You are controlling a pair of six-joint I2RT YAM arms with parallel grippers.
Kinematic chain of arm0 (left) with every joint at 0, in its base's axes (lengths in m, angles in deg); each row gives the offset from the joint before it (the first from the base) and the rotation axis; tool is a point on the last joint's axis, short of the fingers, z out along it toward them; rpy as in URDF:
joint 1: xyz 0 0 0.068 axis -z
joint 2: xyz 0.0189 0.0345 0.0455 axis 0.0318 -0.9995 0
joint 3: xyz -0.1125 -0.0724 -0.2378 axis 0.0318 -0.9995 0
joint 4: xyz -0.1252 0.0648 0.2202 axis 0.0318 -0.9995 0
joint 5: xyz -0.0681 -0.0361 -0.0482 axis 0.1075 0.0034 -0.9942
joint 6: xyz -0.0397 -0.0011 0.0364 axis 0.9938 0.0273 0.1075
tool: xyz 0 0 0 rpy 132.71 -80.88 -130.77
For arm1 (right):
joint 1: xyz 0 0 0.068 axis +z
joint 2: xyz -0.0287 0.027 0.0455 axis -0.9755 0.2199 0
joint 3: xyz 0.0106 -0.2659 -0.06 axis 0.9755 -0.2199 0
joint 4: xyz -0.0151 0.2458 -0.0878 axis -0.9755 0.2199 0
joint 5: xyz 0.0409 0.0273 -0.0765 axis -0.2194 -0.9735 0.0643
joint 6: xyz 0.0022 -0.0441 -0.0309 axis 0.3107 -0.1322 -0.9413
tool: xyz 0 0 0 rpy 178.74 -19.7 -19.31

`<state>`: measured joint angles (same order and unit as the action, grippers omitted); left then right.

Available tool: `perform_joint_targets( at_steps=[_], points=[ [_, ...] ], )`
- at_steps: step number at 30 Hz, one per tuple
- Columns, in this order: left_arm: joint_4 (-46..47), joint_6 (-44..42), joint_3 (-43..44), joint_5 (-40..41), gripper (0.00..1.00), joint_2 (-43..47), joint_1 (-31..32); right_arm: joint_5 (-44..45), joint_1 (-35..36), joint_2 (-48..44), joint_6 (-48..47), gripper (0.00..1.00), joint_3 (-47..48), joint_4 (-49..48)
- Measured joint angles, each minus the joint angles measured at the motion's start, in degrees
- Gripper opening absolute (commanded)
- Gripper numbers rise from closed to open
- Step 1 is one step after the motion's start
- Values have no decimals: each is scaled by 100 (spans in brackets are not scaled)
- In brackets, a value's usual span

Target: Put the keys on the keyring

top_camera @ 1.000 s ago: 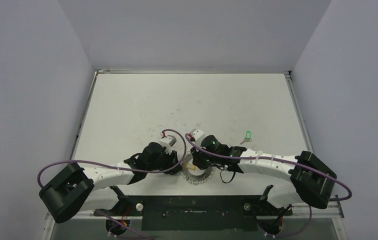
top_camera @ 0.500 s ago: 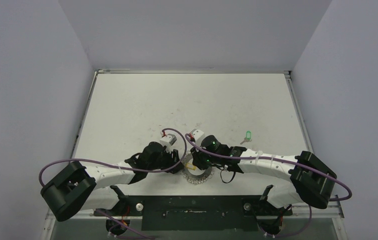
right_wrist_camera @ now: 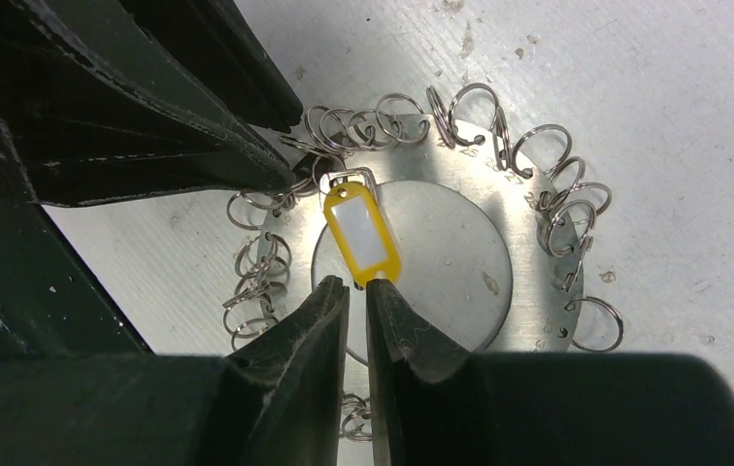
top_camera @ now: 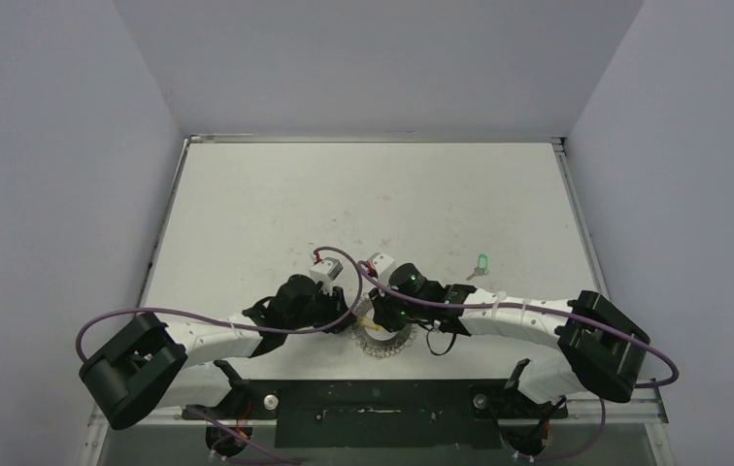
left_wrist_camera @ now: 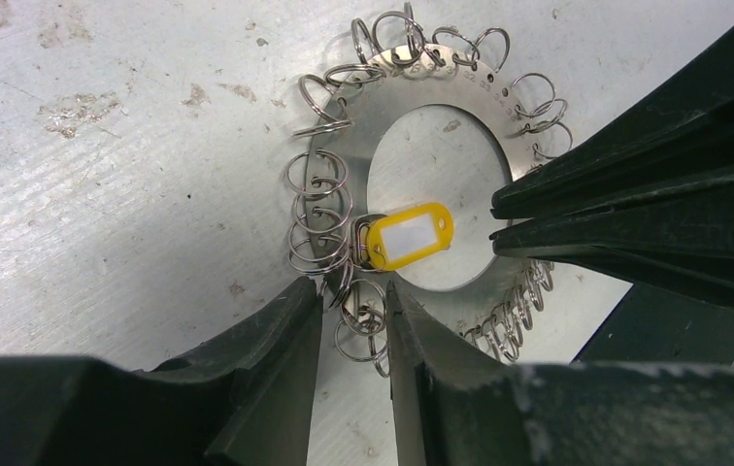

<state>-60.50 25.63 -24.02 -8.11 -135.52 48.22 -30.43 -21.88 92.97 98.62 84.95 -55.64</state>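
The keyring (left_wrist_camera: 339, 184) lies flat near the table's front edge, also in the right wrist view (right_wrist_camera: 528, 282) and the top view (top_camera: 383, 342). The yellow key (left_wrist_camera: 409, 235) lies in the ring's open centre, its metal end at a wire loop on the inner rim; it also shows in the right wrist view (right_wrist_camera: 363, 236). My left gripper (left_wrist_camera: 353, 296) is part open, still closing on a bunch of wire loops at the ring's rim. My right gripper (right_wrist_camera: 358, 286) is shut to a thin slit, tips at the yellow key's free end, nothing between them. The green key (top_camera: 482, 262) lies apart, right of the arms.
Both arms meet over the ring, fingers facing each other a few centimetres apart. The left arm's purple cable (top_camera: 339, 257) arcs above the wrists. A black plate (top_camera: 373, 398) runs along the near edge. Grey walls enclose the scuffed white table (top_camera: 363, 194).
Almost nothing. The right arm's elbow has shifted slightly left and the left arm's cable loop has risen a little. Ring and green key stay put.
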Motion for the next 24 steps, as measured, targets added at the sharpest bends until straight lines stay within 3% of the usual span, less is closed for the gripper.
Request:
perform_joint_targets(
  at_steps=[12, 14, 15, 24],
  points=[
    [20, -157, 4, -7, 22, -278, 0, -35, 0, 42, 0, 17, 0, 0],
    [20, -188, 15, -4, 12, -289, 0, -37, 0, 42, 0, 18, 0, 0],
    [17, -210, 22, -4, 3, -297, 0, -35, 0, 42, 0, 20, 0, 0],
    [22, -675, 22, -20, 0, -282, 0, -33, 0, -20, -42, 60, -17, -42]
  ],
)
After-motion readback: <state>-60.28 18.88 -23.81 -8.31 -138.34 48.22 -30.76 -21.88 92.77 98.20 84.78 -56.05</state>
